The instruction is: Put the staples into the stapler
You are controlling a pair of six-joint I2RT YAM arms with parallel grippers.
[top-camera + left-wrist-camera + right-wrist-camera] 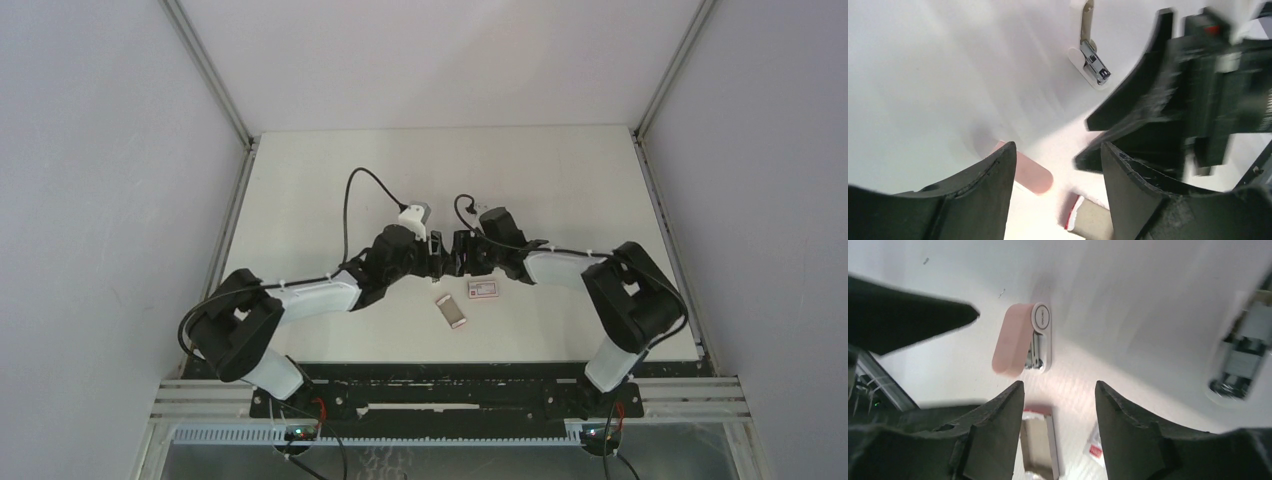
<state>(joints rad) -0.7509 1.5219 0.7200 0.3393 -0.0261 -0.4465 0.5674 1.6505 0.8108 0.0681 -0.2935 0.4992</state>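
The table is smooth, matt white. The pink stapler has a matt plastic shell around shiny metal. The white stapler is smooth plastic with bright chrome. The carton tray is dull cardboard. The left gripper's fingers are matt black plastic with scuffed edges.

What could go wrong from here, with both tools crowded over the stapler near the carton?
The left tool and right tool hover close together; they may collide. The open carton tray lies near both tools and could get knocked away. The pink stapler looks light and may slide when pressed.
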